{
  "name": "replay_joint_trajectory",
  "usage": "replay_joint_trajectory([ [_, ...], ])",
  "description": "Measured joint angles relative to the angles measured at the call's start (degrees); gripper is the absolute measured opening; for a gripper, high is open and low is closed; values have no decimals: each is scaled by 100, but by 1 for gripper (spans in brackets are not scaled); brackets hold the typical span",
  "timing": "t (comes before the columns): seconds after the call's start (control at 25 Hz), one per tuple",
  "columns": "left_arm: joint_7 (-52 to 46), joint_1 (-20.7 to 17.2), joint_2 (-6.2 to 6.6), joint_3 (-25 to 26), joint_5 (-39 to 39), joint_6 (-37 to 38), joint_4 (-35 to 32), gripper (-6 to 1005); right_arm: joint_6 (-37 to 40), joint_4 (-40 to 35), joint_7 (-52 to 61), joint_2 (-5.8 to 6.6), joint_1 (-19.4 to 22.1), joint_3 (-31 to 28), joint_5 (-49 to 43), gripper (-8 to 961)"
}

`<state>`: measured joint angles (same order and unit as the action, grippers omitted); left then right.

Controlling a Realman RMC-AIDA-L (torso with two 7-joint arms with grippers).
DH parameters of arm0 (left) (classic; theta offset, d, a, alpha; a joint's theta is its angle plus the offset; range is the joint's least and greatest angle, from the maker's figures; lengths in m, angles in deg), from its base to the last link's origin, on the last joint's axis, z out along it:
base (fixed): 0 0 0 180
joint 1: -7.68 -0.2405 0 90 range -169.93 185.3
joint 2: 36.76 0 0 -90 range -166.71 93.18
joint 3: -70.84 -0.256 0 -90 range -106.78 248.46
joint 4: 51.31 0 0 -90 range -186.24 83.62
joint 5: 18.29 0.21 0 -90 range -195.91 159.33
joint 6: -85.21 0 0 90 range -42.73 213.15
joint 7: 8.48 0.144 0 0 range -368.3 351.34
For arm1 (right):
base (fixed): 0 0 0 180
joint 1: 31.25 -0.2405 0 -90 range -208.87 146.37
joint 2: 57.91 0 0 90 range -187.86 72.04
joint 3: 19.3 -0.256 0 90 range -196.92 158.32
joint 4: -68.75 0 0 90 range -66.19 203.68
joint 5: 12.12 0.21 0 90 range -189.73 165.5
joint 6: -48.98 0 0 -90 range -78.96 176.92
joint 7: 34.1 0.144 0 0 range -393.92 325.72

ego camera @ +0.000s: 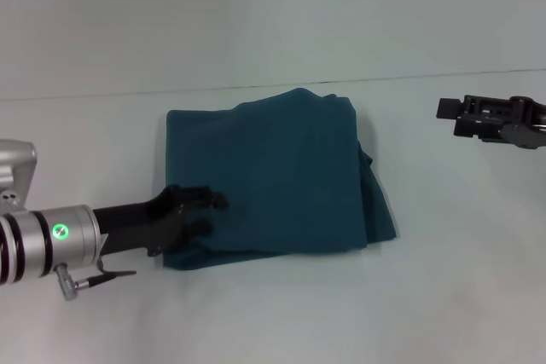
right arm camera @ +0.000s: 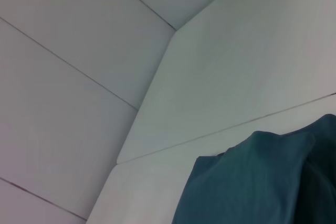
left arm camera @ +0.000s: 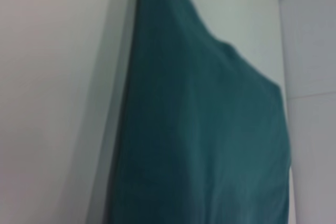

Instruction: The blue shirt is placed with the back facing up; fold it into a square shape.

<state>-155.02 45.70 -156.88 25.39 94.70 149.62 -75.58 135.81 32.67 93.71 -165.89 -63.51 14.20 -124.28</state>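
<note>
White counter (ego camera: 256, 313) all around, with a pale wall behind it. Over on the left, the left claw (ego camera: 209, 215) sits low at the near-left corner of the blue shirt (ego camera: 273, 181), its dark fingers (ego camera: 213, 202) spread apart and lying on the cloth, not pinching anything as far as the head view shows. That shirt is in the middle of the counter, folded into a rough square with a few layers sticking out along its right edge. Way off right, the right claw (ego camera: 445, 108) hovers clear of it; can't tell if it's released or clenched.
</note>
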Motion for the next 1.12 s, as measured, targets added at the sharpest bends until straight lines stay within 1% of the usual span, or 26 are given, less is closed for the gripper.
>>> replay_joint_trajectory([
  [0.16,-9,-113,23,-2,-23,384,-164,568,-26,55,2,27,-5,-1,-3,885],
  [0.28,-54,-291,45,42,-82,793,-535,568,-28,56,17,38,-8,-14,-6,885],
  [0.36,-148,-421,35,57,-110,871,-796,568,-28,57,19,39,-9,-31,-6,885],
  [0.48,-237,-446,28,39,-88,769,-863,568,-49,57,16,32,-11,-46,-5,885],
  [0.72,-298,-347,10,-105,157,380,-652,571,-87,57,28,24,-27,-20,-3,885],
  [0.92,-323,-321,-17,-176,400,436,-536,580,-113,85,49,41,-27,-44,0,885],
  [1.04,-277,-425,-31,-28,293,822,-925,585,-117,114,53,57,-27,-58,8,885],
  [1.12,-285,-555,-63,62,211,1133,-1360,588,-101,115,56,60,-31,-64,23,885],
])
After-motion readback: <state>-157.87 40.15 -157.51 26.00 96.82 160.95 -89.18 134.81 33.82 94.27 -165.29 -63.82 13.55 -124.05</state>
